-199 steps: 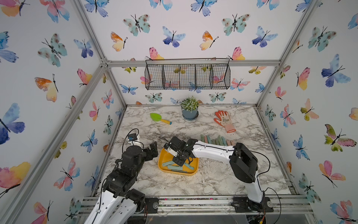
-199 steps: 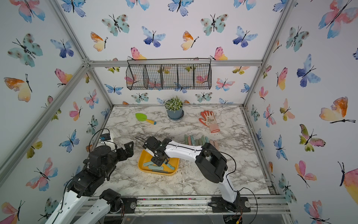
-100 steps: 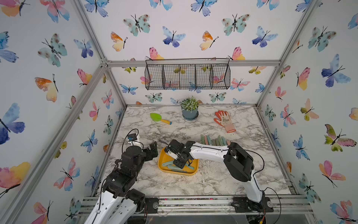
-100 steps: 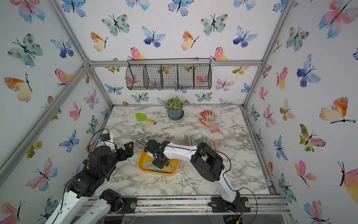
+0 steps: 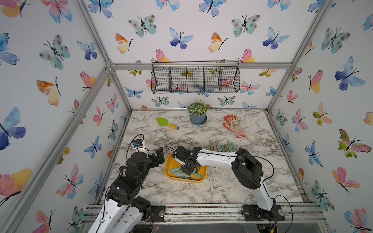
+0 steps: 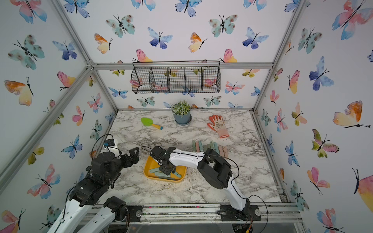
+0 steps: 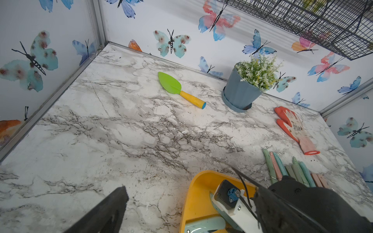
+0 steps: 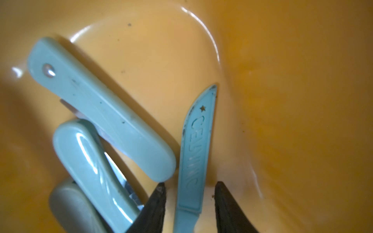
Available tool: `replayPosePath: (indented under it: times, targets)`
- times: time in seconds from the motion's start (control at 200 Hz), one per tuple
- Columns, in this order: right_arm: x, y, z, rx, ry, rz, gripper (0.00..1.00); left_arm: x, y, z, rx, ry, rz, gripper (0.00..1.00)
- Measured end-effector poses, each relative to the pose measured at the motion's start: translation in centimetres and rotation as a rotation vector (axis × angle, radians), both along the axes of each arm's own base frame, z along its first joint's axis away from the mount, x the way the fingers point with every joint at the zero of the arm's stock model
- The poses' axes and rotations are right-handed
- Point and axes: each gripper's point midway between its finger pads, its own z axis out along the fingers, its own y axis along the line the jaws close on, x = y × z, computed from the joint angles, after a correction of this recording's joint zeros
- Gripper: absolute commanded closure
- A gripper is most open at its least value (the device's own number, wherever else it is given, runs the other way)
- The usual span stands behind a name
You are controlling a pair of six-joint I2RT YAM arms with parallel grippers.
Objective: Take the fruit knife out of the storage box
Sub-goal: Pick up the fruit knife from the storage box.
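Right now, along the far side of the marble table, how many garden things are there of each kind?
green trowel: 1
potted plant: 1
orange glove: 1
Total: 3

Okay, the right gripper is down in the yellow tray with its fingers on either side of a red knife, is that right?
Not quite: the knife is light blue, not red. The right wrist view shows it lying in the yellow tray between the fingers of the right gripper, which stand apart on either side of it.
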Motion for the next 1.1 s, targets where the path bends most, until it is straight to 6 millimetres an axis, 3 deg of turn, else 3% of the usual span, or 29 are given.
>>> replayPosePath:
  times: [0.38,0.606,1.101]
  targets:
    - [1.4,-0.8,0.4,-0.015,-0.05,-0.041,0.59,0.0,0.0,0.0,0.0,0.0,0.0,0.02]
    - [1.2,-2.0,0.8,-0.005,-0.032,-0.056,0.58,0.0,0.0,0.0,0.0,0.0,0.0,0.02]
    - [0.5,-2.1,0.4,0.018,0.046,-0.038,0.59,0.0,0.0,0.0,0.0,0.0,0.0,0.02]
